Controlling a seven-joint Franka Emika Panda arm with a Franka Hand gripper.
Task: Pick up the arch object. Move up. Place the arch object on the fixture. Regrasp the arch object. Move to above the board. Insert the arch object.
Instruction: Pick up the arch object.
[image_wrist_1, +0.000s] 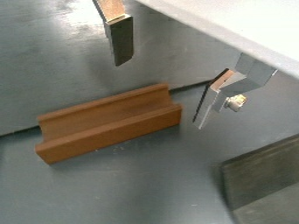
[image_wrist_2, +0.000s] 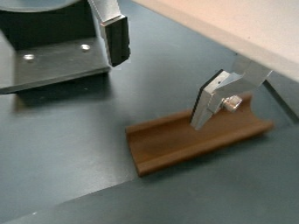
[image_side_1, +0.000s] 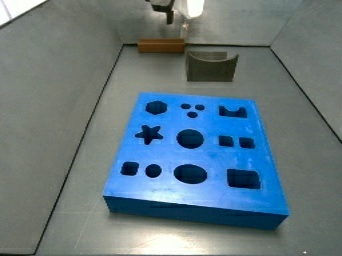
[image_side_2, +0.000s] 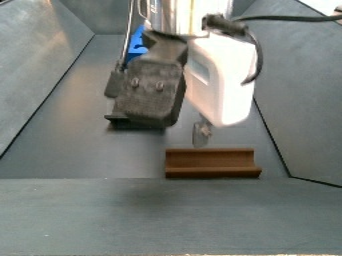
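Note:
The arch object (image_wrist_1: 111, 122) is a small orange-brown block lying on the grey floor close to the back wall; it also shows in the wrist view (image_wrist_2: 198, 140) and in both side views (image_side_1: 160, 44) (image_side_2: 211, 162). My gripper (image_wrist_1: 167, 74) hangs above it, open and empty, and nothing is between the fingers (image_wrist_2: 115, 39). It shows from the side too (image_side_2: 202, 135). The fixture (image_side_1: 210, 65) stands beside the arch object, with its U-shaped dip up (image_wrist_2: 52, 52). The blue board (image_side_1: 194, 150) lies flat in the middle of the floor.
Sloping grey walls (image_side_1: 80, 110) close in the floor on both sides. A pale wall (image_wrist_1: 233, 26) runs right behind the arch object. A strip of bare grey floor (image_side_1: 174, 75) lies between the board and the fixture.

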